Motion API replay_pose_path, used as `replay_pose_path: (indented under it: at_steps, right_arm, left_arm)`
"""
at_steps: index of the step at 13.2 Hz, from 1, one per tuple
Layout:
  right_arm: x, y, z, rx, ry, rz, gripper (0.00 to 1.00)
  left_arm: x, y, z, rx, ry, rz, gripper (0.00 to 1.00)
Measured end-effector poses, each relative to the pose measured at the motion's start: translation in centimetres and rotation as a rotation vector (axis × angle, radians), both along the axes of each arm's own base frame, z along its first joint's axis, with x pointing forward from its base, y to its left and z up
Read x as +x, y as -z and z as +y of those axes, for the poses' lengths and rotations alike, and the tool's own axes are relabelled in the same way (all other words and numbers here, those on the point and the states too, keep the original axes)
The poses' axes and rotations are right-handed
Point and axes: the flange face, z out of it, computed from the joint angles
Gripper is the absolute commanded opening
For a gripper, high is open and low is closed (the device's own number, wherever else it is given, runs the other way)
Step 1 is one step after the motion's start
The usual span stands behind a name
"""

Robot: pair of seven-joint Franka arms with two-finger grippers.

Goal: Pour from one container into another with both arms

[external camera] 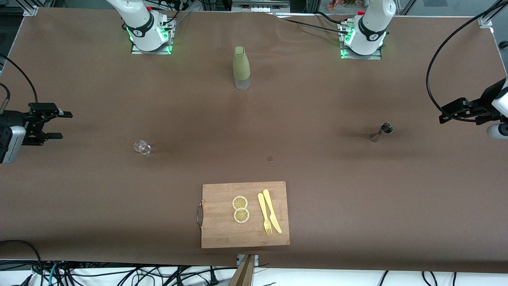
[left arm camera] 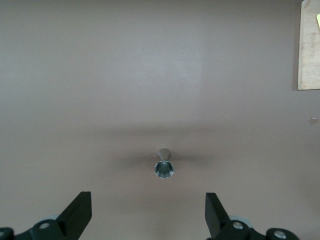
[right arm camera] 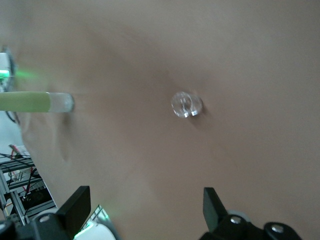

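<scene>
Lower centre of the front view: cutting board (external camera: 222, 234) with 2 lemon slices (external camera: 240, 209), a yellow fork (external camera: 264, 214) and knife (external camera: 272, 210). Nearest the camera, not part of the pour.

Mid frame, 2 small vessels. Clear glass (external camera: 142, 147) at centre-left stands upright, toward the right arm's end of the table. Metal jigger (external camera: 381, 132) at centre-right also stands upright with its mouth up, toward the left arm's end; contents of either cannot be told.

Key relation: each vessel lies ahead of its own arm's gripper.
- Right gripper (external camera: 50, 125) at the left edge of the frame, fingers spread wide, nothing between them. In the right wrist view the glass (right arm camera: 186, 104) sits beyond the fingers (right arm camera: 75, 207) and right of the middle between them, well apart from them.
- Left gripper (external camera: 452, 113) at the right edge, fingers apart in the left wrist view, holding nothing; the jigger (left arm camera: 164, 167) is centred between the fingers (left arm camera: 80, 212), farther than the glass is from its gripper.

Upper centre: green bottle (external camera: 241, 67) with a clear base, upright, long axis vertical, between the 2 bases and farthest from the camera.

Both vessels standing apart on the table fits either a pour still to come or one already done and set back down.
</scene>
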Motion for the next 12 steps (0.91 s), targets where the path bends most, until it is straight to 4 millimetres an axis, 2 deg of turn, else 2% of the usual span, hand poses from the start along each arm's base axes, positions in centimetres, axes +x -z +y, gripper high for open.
replay_pose_path:
  at_steps: [3,5,6,8,10,12]
  right_arm:
    - [-2.0,-5.0,1.6,-0.209,0.124,0.047,1.00]
    - [-3.3,-7.1,3.3,-0.339,0.220,0.076,1.00]
    - [-3.8,-7.5,4.6,-0.410,0.271,0.083,1.00]
    - [-4.6,-7.0,7.2,-0.525,0.370,0.063,1.00]
    - [-5.4,-6.5,7.9,-0.575,0.443,0.012,1.00]
    - [-6.0,-7.1,8.9,-0.591,0.475,-0.040,1.00]
  left_arm:
    - [-0.6,-0.1,-2.7,-0.005,0.025,0.039,1.00]
    - [-0.9,0.1,-4.5,-0.007,0.044,0.060,1.00]
    - [-0.9,0.1,-4.8,-0.008,0.048,0.062,1.00]
    - [-0.6,-0.2,-4.7,-0.009,0.046,0.054,1.00]
    - [-0.2,-0.1,-4.6,-0.012,0.045,0.051,1.00]
    - [0.1,0.1,-4.7,-0.013,0.047,0.053,1.00]
